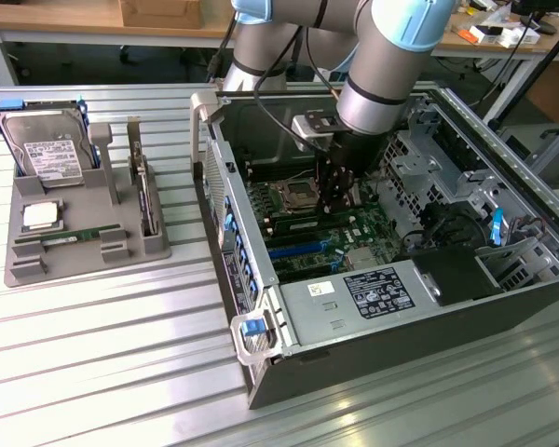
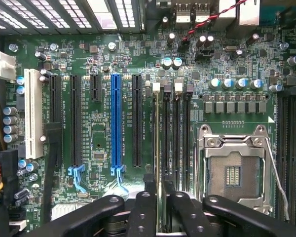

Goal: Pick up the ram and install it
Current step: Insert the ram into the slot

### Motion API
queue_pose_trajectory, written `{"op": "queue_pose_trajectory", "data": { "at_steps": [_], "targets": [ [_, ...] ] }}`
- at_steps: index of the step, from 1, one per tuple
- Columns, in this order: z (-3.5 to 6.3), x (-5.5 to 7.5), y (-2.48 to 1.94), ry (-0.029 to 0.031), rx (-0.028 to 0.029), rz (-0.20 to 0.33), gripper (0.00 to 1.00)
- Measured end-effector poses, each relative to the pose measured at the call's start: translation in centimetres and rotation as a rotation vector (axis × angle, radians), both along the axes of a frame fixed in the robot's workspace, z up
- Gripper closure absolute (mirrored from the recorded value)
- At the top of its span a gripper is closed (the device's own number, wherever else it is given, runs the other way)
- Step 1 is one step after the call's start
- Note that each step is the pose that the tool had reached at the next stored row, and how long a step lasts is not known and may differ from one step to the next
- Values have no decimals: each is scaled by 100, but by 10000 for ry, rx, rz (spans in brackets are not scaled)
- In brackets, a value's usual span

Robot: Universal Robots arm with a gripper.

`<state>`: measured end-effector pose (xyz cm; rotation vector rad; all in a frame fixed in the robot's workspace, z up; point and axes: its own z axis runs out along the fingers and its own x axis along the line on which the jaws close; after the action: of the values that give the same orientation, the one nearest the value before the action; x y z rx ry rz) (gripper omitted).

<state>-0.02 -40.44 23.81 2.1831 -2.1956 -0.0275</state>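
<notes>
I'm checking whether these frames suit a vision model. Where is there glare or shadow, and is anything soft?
Exterior view: daylight glares off the ribbed metal table, while the open black computer case stays dim inside beneath the arm. Wrist view: the green motherboard is evenly lit and fairly crisp, with bright glare at the vent slots and the black hand looming dark and slightly soft.

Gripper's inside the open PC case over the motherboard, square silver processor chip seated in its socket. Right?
Not quite. The gripper is inside the open PC case over the green motherboard, but the metal-framed processor socket is empty in the wrist view. The exterior view shows the square silver processor chip lying on the grey tray outside the case.
</notes>
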Motion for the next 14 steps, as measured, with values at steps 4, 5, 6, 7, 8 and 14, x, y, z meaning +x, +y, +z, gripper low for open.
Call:
{"op": "queue_pose_trajectory", "data": {
  "at_steps": [4, 5, 6, 7, 8, 14],
  "targets": [
    [64, 56, 8, -2, 4, 24, 89],
    [64, 144, 7, 37, 2, 33, 89],
    [63, 247, 6, 89, 3, 36, 89],
    [61, 326, 6, 139, 3, 36, 89],
    [60, 371, 6, 165, 4, 38, 89],
    [113, 976, 7, 357, 3, 37, 89]
  ]
}}
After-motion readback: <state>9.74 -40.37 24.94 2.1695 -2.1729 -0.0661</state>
